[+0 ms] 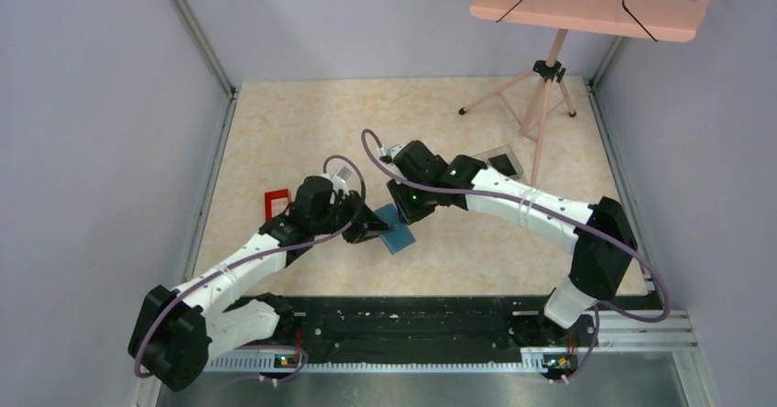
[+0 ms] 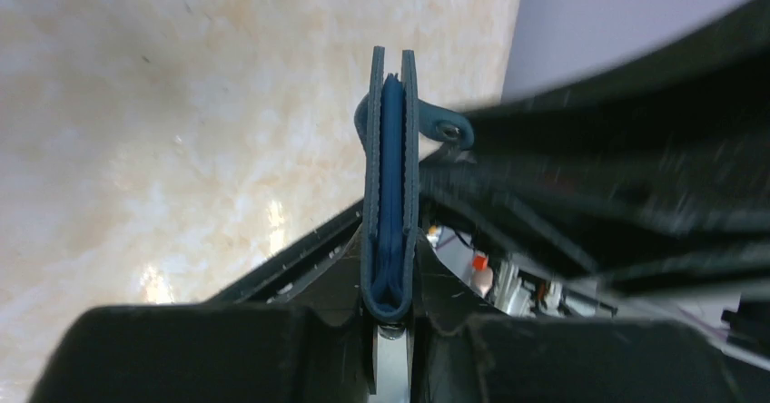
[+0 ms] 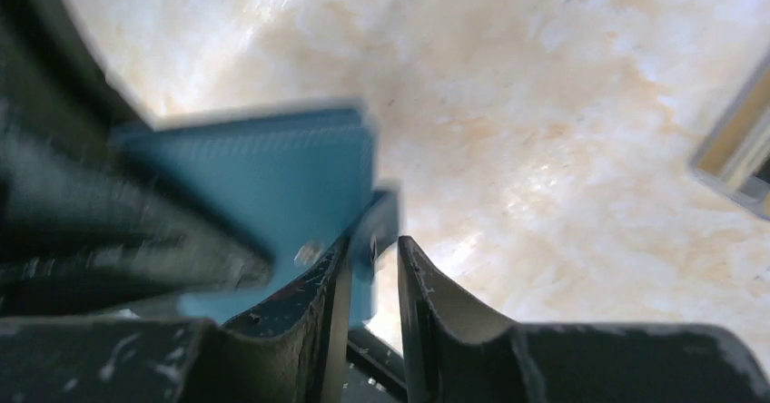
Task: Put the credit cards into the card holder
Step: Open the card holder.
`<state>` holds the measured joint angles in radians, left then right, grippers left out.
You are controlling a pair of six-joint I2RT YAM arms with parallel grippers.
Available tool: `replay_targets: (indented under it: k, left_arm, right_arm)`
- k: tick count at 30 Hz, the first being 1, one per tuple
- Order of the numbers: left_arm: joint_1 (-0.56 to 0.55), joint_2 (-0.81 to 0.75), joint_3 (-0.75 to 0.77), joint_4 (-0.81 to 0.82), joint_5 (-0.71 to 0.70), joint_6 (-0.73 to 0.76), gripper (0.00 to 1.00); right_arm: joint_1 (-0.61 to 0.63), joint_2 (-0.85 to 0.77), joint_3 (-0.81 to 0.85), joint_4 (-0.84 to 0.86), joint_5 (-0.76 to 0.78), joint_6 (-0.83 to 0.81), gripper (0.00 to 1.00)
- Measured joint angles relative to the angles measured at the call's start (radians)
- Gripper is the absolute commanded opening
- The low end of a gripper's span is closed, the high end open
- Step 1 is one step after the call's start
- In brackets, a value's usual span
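Observation:
The teal card holder [image 1: 400, 236] hangs folded above the table, near its middle. My left gripper [image 1: 369, 227] is shut on its folded spine. In the left wrist view the card holder [image 2: 391, 176] stands edge-on between the jaws of the left gripper [image 2: 390, 287], its strap tab [image 2: 447, 128] sticking out to the right. My right gripper [image 1: 404, 213] hovers at the holder's far edge. Its jaws [image 3: 372, 242] are narrowly open with the strap tab [image 3: 380, 223] between them, lying against the left finger; a gap shows on the right. The credit cards [image 1: 503, 164] show as a dark patch in a clear box.
The clear plastic box [image 1: 499, 155] lies behind the right arm; its corner [image 3: 737, 147] shows in the right wrist view. A small red object [image 1: 274, 203] lies left of the left arm. A pink music stand [image 1: 550, 77] stands at the back right. Walls close in on both sides.

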<state>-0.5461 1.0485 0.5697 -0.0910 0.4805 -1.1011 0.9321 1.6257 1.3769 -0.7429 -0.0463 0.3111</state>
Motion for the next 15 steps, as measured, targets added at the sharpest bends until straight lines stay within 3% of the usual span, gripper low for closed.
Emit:
replay_targets:
  k: [10,15]
  left_arm:
    - [-0.052,0.003,0.0,-0.037,0.13,0.0,0.0]
    - [-0.052,0.003,0.0,-0.056,0.127,0.003,0.0]
  right_arm:
    - [-0.143,0.0,-0.003,0.059,0.079,0.008,0.32]
    - [-0.177,-0.026,-0.03,0.07,0.012,0.02,0.56]
